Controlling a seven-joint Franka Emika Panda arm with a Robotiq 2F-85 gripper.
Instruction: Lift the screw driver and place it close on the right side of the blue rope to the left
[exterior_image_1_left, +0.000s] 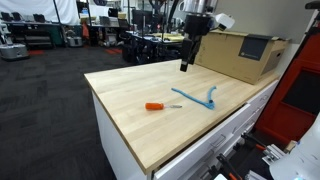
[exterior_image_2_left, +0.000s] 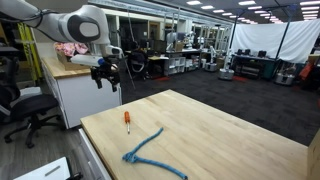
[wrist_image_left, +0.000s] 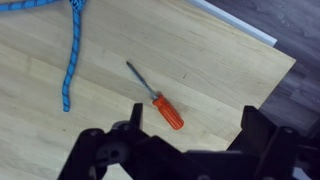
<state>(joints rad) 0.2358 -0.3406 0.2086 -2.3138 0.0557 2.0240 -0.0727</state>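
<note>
Gripper (exterior_image_1_left: 186, 62) hung in the air above the wooden table (exterior_image_1_left: 125, 85), holding nothing. In the wrist view its fingers (wrist_image_left: 137, 112) were spread wide. The screw driver (wrist_image_left: 155, 97) lay flat on the table below the claw, orange handle nearest it and shaft pointing away. It shows in both exterior views (exterior_image_1_left: 155, 106) (exterior_image_2_left: 127, 121). The blue rope (wrist_image_left: 70, 60) lay farther from the claw, off to one side of the shaft tip, apart from the tool. A cardboard box (exterior_image_1_left: 240, 52) sat behind the claw.
</note>
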